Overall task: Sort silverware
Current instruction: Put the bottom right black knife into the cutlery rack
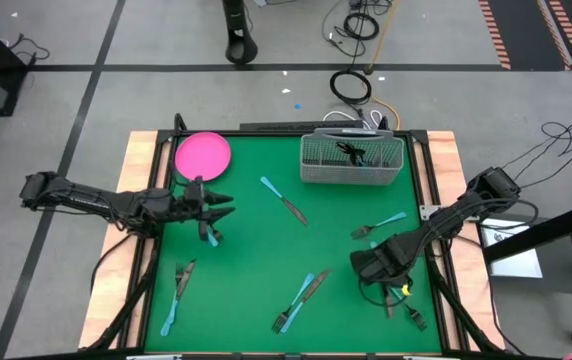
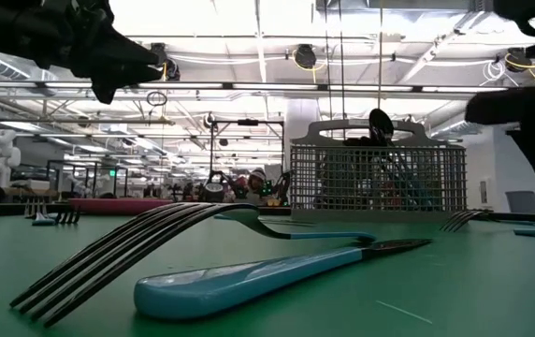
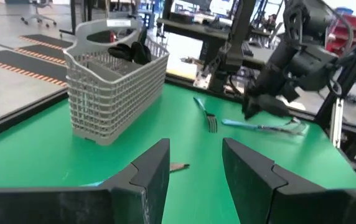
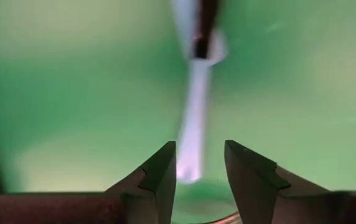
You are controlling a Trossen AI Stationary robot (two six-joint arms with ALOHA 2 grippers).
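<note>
While the silverware lies scattered over the green table (image 1: 266, 230), the high view puts the right gripper (image 1: 374, 268) low at about four o'clock on the mat, with a utensil (image 1: 413, 315) just past it toward five o'clock and a fork (image 1: 376, 226) at its twelve. The left gripper (image 1: 214, 205) hovers near nine o'clock, beside the pink plate (image 1: 203, 154), a small piece (image 1: 210, 236) just below it.

From the low view, a fork (image 2: 155, 239) and a knife (image 2: 249, 276) cross in the foreground, the basket (image 2: 377, 183) standing behind.

Seen from the left wrist, its fingers (image 3: 156, 171) stand apart with nothing between them, facing the basket (image 3: 112, 78).

At the right wrist, the fingers (image 4: 162, 171) are parted and empty (moderately, not wide), and a pale blue handle (image 4: 193, 124) runs straight out from the gap, its long axis in line with the reach. I judge the right arm nearer, needing only to descend.
</note>
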